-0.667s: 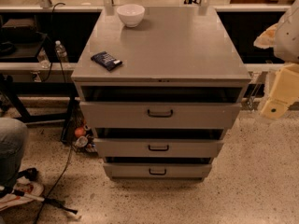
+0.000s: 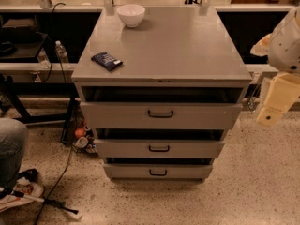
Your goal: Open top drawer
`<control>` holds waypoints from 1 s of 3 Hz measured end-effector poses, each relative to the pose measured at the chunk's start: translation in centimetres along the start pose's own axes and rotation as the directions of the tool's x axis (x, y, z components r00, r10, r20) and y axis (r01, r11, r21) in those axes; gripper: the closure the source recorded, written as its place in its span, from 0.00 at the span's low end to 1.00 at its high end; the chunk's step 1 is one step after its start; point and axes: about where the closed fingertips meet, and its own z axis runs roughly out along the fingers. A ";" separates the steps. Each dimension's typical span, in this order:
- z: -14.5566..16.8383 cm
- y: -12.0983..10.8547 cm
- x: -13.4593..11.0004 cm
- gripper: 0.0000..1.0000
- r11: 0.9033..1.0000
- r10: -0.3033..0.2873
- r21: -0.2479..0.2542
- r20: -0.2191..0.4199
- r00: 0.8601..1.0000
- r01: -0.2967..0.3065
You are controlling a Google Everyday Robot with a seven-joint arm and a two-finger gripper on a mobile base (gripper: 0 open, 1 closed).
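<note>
The grey metal cabinet stands in the middle of the camera view with three drawers. The top drawer is the widest, with a small black handle at centre front. A dark gap shows above its front. Two narrower drawers sit below it. My gripper hangs at the right edge of the view, cream-coloured, to the right of the top drawer's front and apart from it, well away from the handle.
A white bowl and a dark packet lie on the cabinet top. A bottle stands on a ledge at left; cables and clutter are on the floor at left. A person's knee is at lower left. Speckled floor spreads in front.
My arm at the right edge has shifted slightly downward. The drawers, bowl and packet have not moved.
</note>
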 end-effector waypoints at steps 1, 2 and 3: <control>3.5 1.5 -0.7 0.00 1.000 -0.022 -0.008 0.008 1.000 0.022; 12.6 4.1 -2.1 0.00 0.999 -0.016 -0.037 0.041 0.999 0.018; 19.6 4.2 -3.6 0.00 0.999 0.003 -0.046 0.107 0.994 0.002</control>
